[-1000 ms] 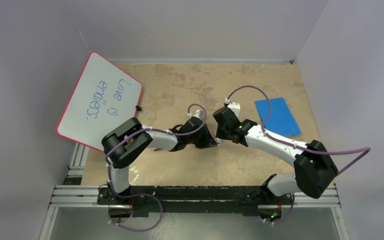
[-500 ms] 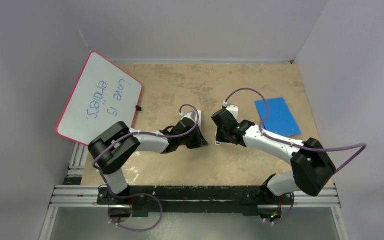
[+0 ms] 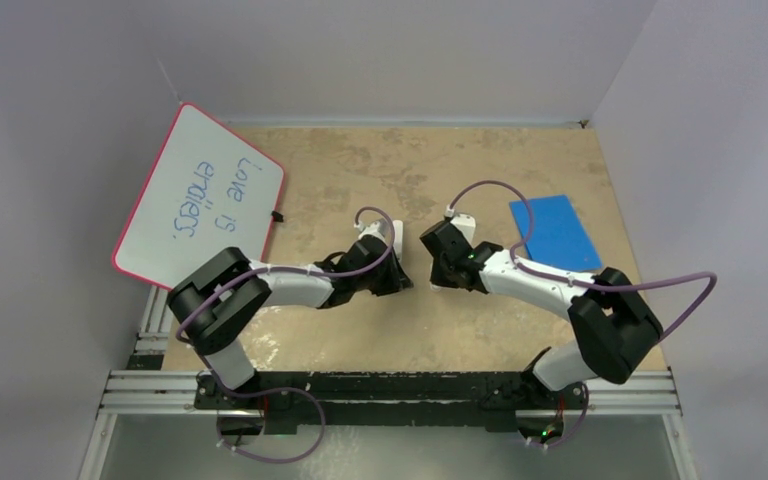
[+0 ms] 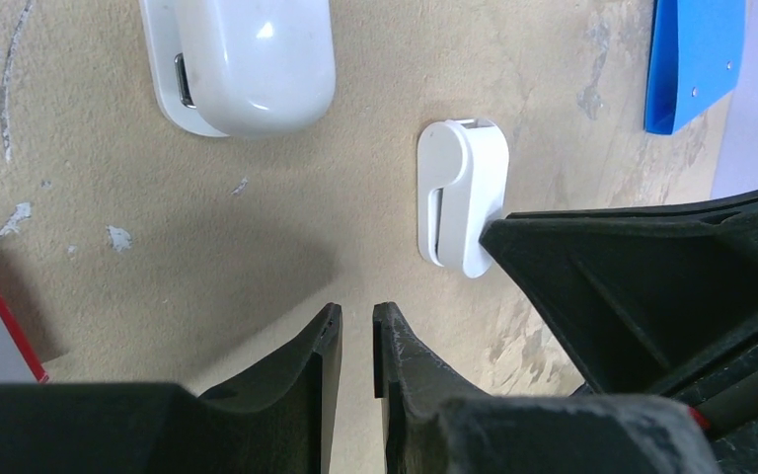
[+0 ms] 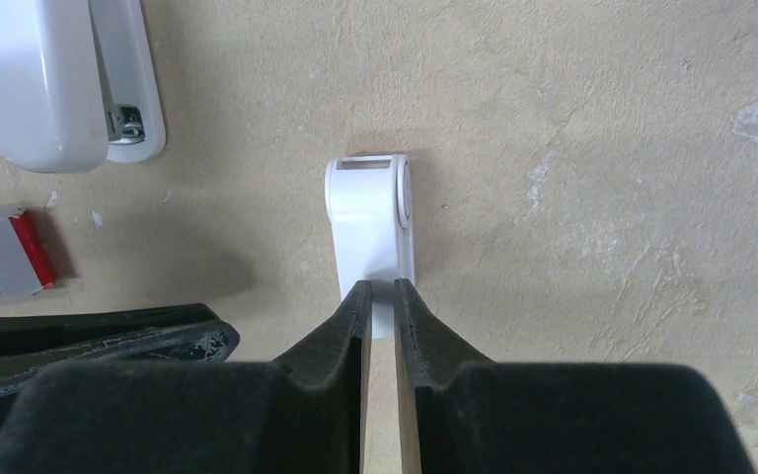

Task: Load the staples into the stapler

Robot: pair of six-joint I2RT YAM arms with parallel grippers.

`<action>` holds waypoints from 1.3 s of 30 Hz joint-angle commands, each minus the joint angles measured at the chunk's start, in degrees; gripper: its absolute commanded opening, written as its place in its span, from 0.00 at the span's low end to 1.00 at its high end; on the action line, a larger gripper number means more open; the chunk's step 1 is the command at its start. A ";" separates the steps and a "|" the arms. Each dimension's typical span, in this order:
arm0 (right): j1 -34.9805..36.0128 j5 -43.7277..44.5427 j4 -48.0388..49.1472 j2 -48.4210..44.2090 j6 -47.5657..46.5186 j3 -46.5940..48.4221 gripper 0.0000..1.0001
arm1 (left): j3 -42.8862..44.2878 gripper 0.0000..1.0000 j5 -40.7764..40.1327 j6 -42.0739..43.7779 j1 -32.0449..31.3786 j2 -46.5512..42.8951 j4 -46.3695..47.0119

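One stubby piece (image 4: 459, 197) lies between stapler (image 4: 247, 59) and blue card (image 4: 696, 59).

The white-and-black left arm (image 3: 290, 285) pulls back leftward, carrying the black left fingers (image 4: 296, 375) away from the black right fingers (image 5: 341, 336), which sink slightly; the right elbow folds inward.

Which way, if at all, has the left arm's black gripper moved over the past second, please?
Yes: in the top view the black left gripper has shifted left, toward the pink-rimmed whiteboard.

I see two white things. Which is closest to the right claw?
The short stubby white piece, at the right claw's tips; the bigger stapler lies farther off.
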 commanded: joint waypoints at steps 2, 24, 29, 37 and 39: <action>0.26 0.97 -4.69 0.15 2.05 1.14 0.18 | -0.57 0.18 -0.99 1.41 0.14 -2.49 1.29; -0.01 12.47 -8.45 -23.17 -3.68 9.54 0.54 | 14.54 0.68 -10.65 24.08 1.87 -32.66 -42.06; 0.00 15.48 -7.09 -27.22 -8.65 13.68 0.64 | 19.83 0.72 -17.21 27.71 1.83 -43.54 -57.75; -0.01 20.85 -10.16 -33.65 -10.18 18.90 0.89 | 28.40 0.77 -25.78 35.97 1.81 -59.29 -67.42; -0.01 22.41 -11.21 -35.79 -9.59 20.20 0.91 | 30.26 0.77 -27.93 37.55 1.81 -61.14 -67.72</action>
